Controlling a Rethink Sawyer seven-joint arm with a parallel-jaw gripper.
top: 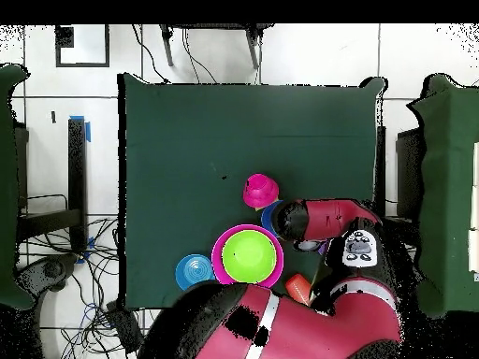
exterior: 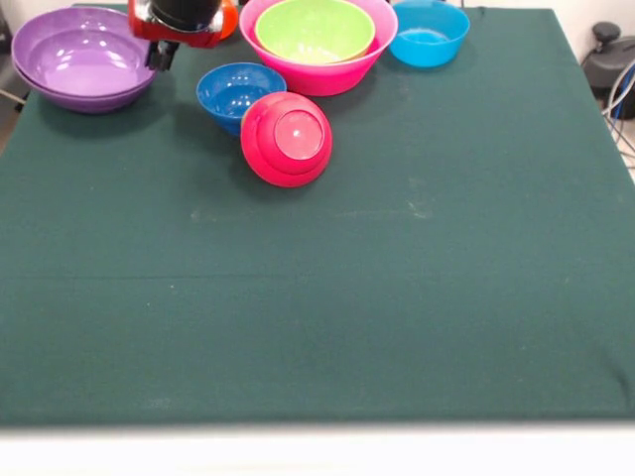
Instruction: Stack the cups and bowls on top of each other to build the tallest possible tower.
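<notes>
Two purple bowls [exterior: 84,61] sit nested at the table's far left in the front view. My gripper [exterior: 164,50] hangs just right of them, above their rim. A dark blue bowl [exterior: 236,89] stands upright, and a crimson bowl [exterior: 286,139] lies tipped against it, its base facing the camera. The lime green bowl [exterior: 316,28] sits inside the pink bowl [exterior: 327,77]. A light blue bowl [exterior: 429,32] stands right of them. An orange cup [exterior: 229,18] shows behind the gripper. The yellow and red cups are out of view.
In the overhead view my arm [top: 323,220] covers the purple bowls and most of the dark blue bowl [top: 268,217]. The crimson bowl [top: 260,191], pink bowl [top: 221,254], light blue bowl [top: 194,272] and orange cup [top: 297,287] cluster near the robot's base. Cables lie beside the table.
</notes>
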